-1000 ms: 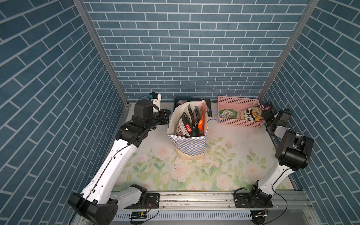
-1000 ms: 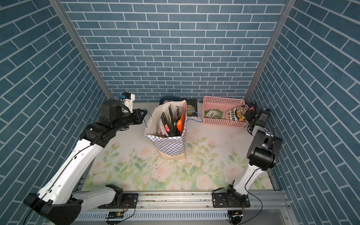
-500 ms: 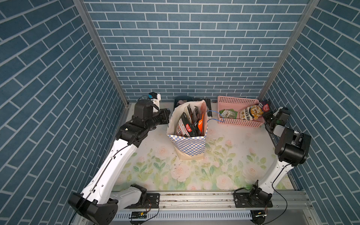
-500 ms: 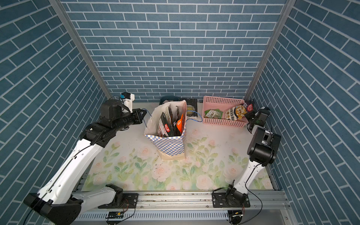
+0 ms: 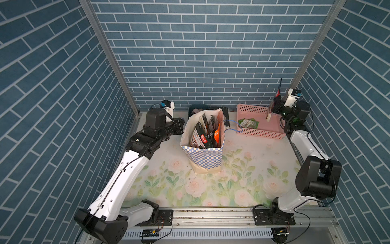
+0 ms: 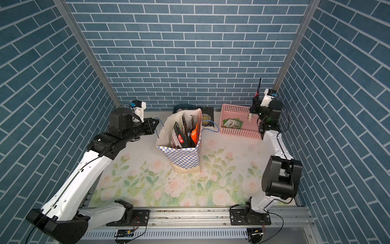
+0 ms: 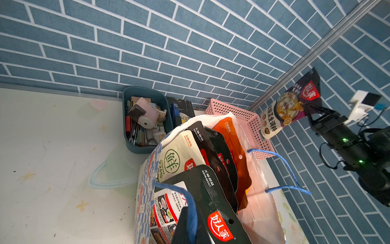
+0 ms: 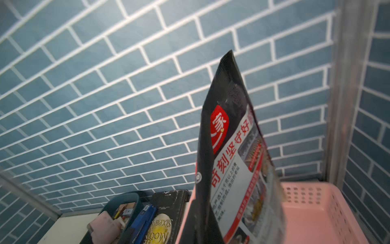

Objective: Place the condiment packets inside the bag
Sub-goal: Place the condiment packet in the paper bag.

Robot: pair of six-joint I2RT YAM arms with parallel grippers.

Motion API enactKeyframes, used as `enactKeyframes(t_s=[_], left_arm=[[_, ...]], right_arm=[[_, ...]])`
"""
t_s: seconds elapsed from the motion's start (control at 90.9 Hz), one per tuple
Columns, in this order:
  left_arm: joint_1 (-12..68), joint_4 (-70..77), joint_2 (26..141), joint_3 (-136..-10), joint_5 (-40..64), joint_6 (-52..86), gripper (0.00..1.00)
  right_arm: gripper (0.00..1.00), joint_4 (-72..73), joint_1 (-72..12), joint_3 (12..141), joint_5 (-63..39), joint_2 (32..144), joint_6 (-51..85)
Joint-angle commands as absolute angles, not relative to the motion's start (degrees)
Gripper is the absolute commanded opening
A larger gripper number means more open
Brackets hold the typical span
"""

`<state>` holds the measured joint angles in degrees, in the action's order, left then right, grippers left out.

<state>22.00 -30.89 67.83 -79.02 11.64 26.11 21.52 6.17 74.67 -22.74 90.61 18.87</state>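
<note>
The checkered bag [image 5: 205, 158] [image 6: 183, 156] stands upright mid-table with several condiment packets [image 5: 202, 135] [image 7: 213, 169] sticking out of its top: black, cream and orange. My left gripper [image 5: 181, 127] [image 7: 188, 224] is shut on the bag's blue cord handle [image 7: 193, 209] at the bag's left rim. My right gripper [image 5: 276, 104] [image 8: 200, 230] is shut on a dark purple packet [image 5: 270, 114] [image 7: 289, 105] [image 8: 232, 152]. It holds this packet upright in the air over the right end of the pink basket [image 5: 261, 133]. A green packet [image 5: 249, 123] [image 6: 232, 123] lies flat in the basket.
A dark teal bin [image 7: 126, 126] [image 8: 124, 197] of small odds and ends stands behind the bag by the back wall. A black book [image 6: 207, 118] [image 8: 168, 211] lies beside it. The bag's second cord handle [image 5: 232, 126] hangs toward the basket. Brick walls enclose three sides.
My right gripper closed on the dark purple packet in the pink basket and lifted it up out of the basket. The left arm and the bag have not moved.
</note>
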Motion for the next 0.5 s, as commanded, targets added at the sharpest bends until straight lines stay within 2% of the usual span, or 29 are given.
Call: enactKeyframes(t_s=[0.0,0.264,0.484], left_arm=[[21.88,-28.44,67.58,-79.43,11.49,26.32,0.0],[21.88,-29.96,69.15,-79.65,9.95,28.6,0.0],[21.88,-29.63,69.37,-79.2,10.2,30.0,0.0]], right_arm=[[0.0,20.57,2.62,77.57,-24.43,84.36,9.88],[0.0,6.54,-9.26,84.81,-37.03,74.45,2.99],[0.0,5.98,-13.8,88.12,-45.41,68.18,3.84]])
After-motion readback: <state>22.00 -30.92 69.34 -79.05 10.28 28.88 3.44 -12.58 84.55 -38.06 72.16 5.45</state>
